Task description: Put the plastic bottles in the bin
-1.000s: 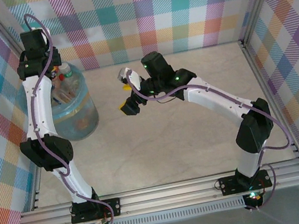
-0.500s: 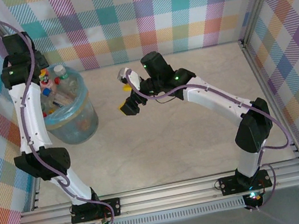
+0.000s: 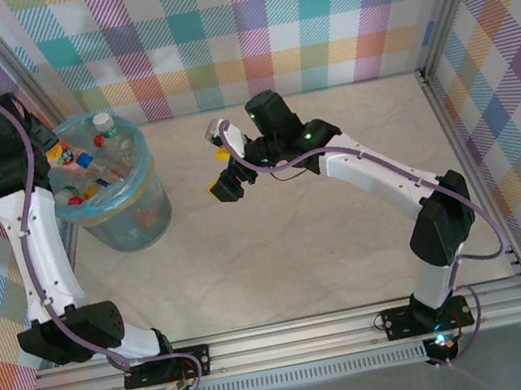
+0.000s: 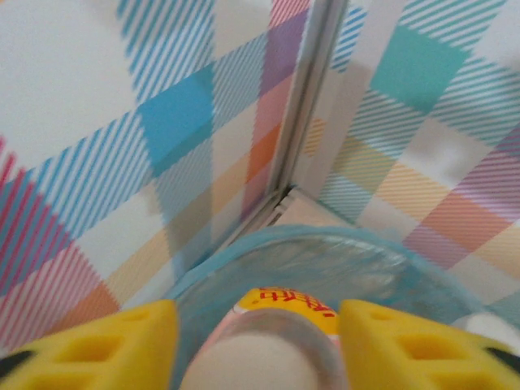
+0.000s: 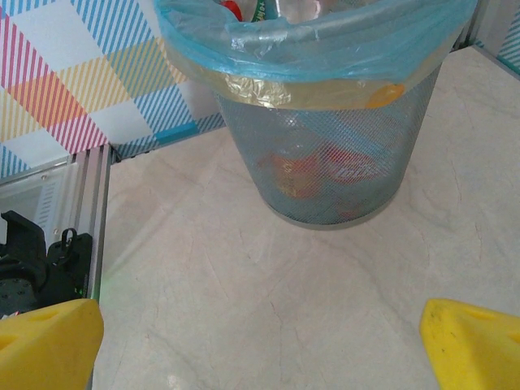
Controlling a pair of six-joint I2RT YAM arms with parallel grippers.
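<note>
Inside the bin (image 3: 143, 214) is where pretty much all the plastic bottles (image 3: 92, 169) are sitting. It's a jumble of red, blue and white caps heaped up near the light-blue bag (image 5: 325, 36) that's folded over the rim, and one white-capped bottle (image 3: 103, 123) pokes up at the far side of the pile. The right wrist camera looks at the bin's mesh wall, and a couple of red-labelled bottles (image 5: 345, 166) show through it low down. The left arm (image 3: 29, 226) curves up just to the left of the bin, with its wrist beside the rim. In the left wrist view the left fingers (image 4: 89, 349) stand apart right above the bin's blue rim, and a bottle with a yellow-orange label (image 4: 280, 305) and a pale end sits between them. It's so close and blurry that I honestly can't tell whether they're squeezing it or just flanking it. The right fingers (image 5: 49, 341) are spread wide open with nothing between them. They hang over bare counter (image 5: 244, 276) to the right of the bin, well apart from it and pointed at it. Behind the bin there's plaid wall (image 4: 422, 73) and a metal corner post (image 4: 305, 106).
</note>
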